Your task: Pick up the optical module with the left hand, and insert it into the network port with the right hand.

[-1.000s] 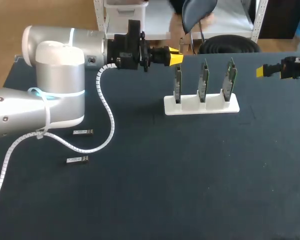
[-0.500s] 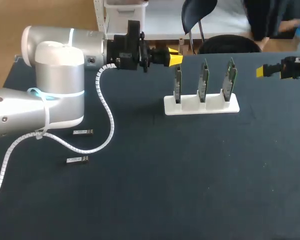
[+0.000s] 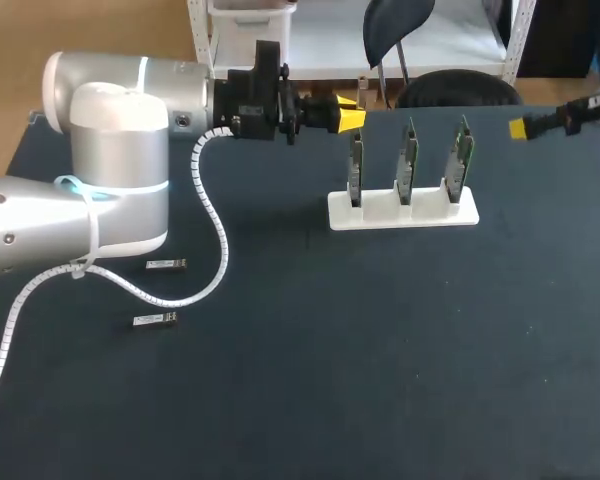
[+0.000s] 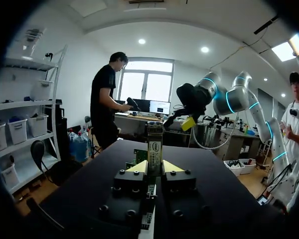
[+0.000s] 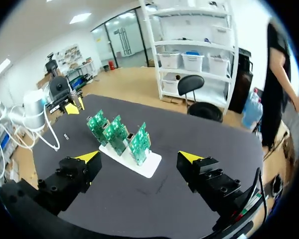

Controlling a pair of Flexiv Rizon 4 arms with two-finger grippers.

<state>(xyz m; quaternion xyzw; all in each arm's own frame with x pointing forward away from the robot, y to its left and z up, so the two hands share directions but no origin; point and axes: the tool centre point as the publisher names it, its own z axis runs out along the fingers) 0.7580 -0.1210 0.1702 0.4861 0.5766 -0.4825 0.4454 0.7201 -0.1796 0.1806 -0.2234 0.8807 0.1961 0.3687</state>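
The optical module (image 4: 154, 147) stands upright, clamped between the yellow tips of the left hand (image 4: 155, 167), over the worktop's (image 3: 380, 350) far edge near the white rack (image 3: 402, 210) of three green port cards (image 3: 408, 160). The right hand (image 5: 138, 157) hangs wide open, well apart, facing the rack. Two loose modules (image 3: 166, 264) lie by the left arm.

Green boards (image 3: 408, 160) stand in a white holder (image 3: 401, 214) on a dark table (image 3: 380, 360).

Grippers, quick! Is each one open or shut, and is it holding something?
Left gripper: shut on the module.
Right gripper: open, holding nothing.
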